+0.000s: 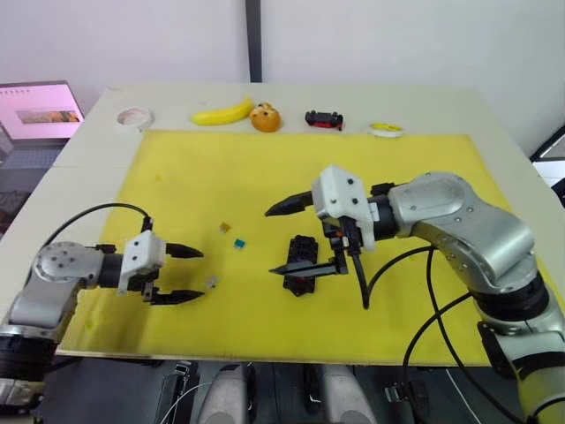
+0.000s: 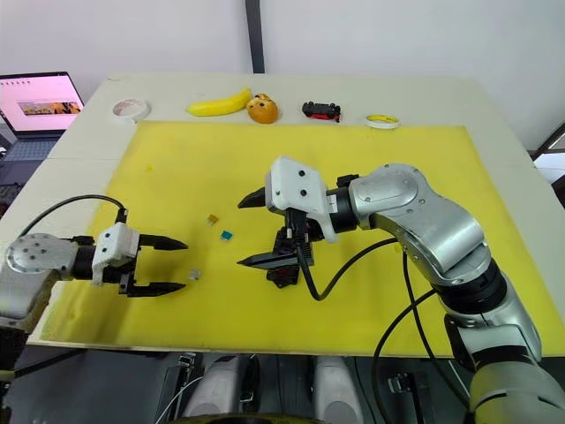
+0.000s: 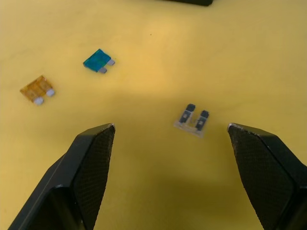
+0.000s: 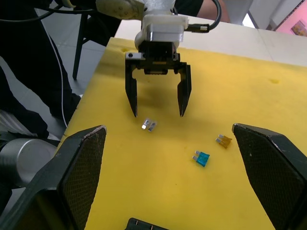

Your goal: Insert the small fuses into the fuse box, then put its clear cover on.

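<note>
Our left tool (image 1: 184, 274) hangs low over the yellow mat (image 1: 194, 177), fingers spread wide and empty, with the grey-white fuse (image 3: 193, 120) lying flat on the mat just ahead of the tips and between their lines. Our right tool (image 1: 287, 238) is also spread and holds nothing, poised beside the fuse box (image 1: 302, 263). Further out on the mat lie the teal fuse (image 3: 98, 61) and the brown fuse (image 3: 37, 89), near each other and loose.

The risks we judge: the grey-white fuse is thin and flat, so closing fingers may skid over it or flick it away. If we descend off-centre, one tip could push it sideways. The right tool could nudge the fuse box out of position.
</note>
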